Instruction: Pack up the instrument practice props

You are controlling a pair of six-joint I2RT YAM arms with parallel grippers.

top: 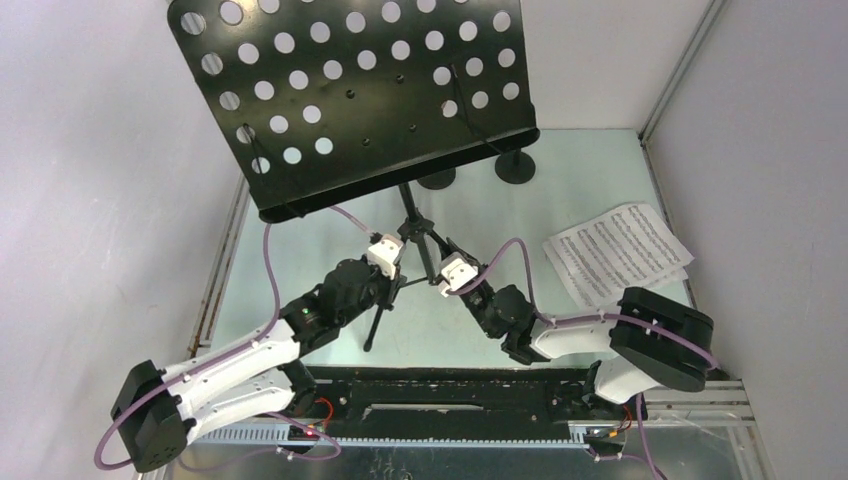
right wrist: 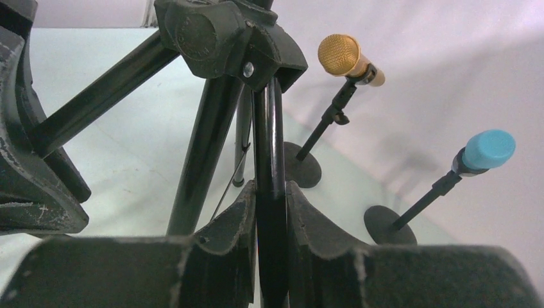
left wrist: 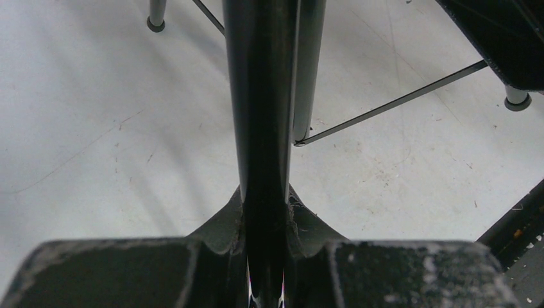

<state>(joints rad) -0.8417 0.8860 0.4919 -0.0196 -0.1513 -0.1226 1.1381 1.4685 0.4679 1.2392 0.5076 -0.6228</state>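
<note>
The black music rack stands mid-table on its tripod, its perforated desk [top: 350, 95] tilted over the far side. My left gripper [left wrist: 264, 199] is shut on one black tripod leg [left wrist: 263, 96]; seen from above, the left gripper [top: 398, 275] sits low at the tripod. My right gripper [right wrist: 271, 189] is shut on another leg [right wrist: 269, 128] just under the tripod hub [right wrist: 224, 35], and the right gripper [top: 440, 262] faces the left one. A tan microphone [right wrist: 340, 54] and a light-blue microphone [right wrist: 489, 149] sit in short round-based holders. White sheet-music pages [top: 615, 250] lie at the right.
The two holders' round bases [top: 437, 178] [top: 515, 165] stand behind the tripod, partly under the desk. White walls close in the table on the left, far and right sides. A black rail [top: 450, 395] runs between the arm bases at the near edge.
</note>
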